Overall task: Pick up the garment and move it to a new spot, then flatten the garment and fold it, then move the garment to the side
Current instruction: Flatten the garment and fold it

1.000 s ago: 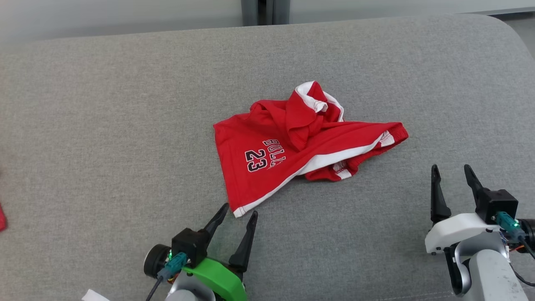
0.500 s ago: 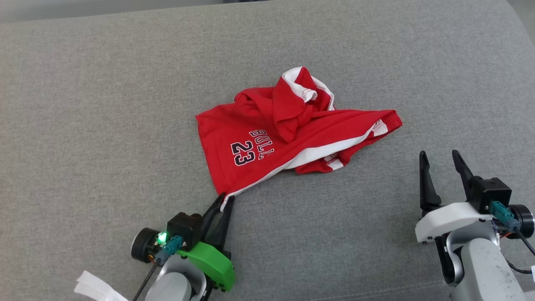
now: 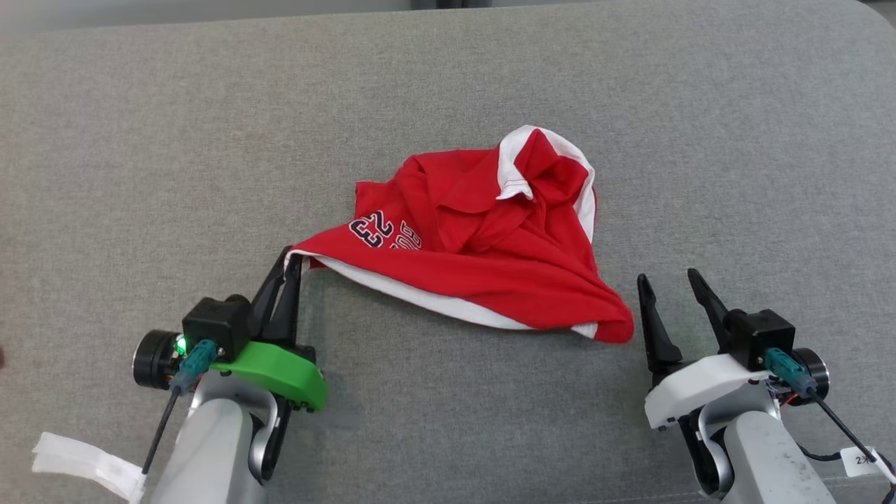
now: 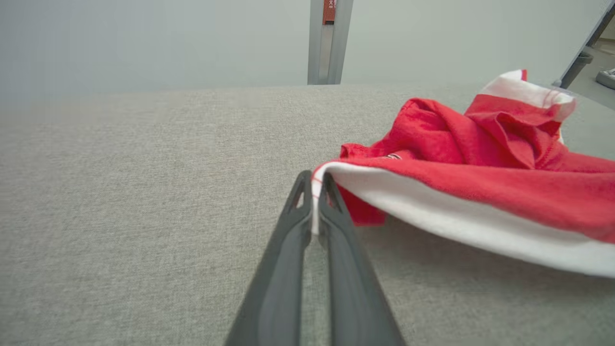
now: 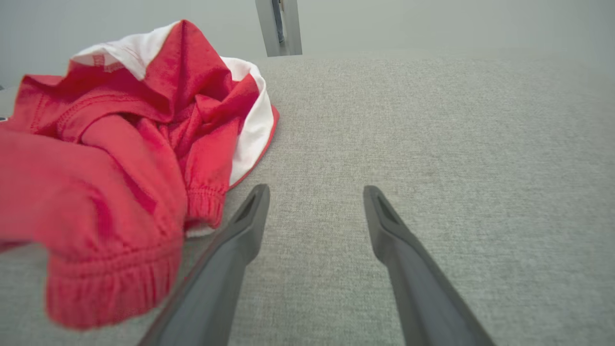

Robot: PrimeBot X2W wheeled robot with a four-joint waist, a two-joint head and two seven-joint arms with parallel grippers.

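On the grey cushion (image 3: 140, 140), the left gripper (image 3: 292, 257) pinches the hem corner (image 4: 323, 169) of limp, light red shorts (image 3: 490, 238); the open right gripper (image 3: 667, 276) stands beside their sturdier waistband (image 3: 614, 323).

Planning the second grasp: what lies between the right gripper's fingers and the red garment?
Only a narrow strip of bare grey cushion separates the right gripper from the garment, as the head view shows.

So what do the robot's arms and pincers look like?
The left pincer sits on a bright green shell, the right pincer on a white shell. Each has two long, pointy black fingers. The arms are pale grey, each with a teal plug and a thin black cable.
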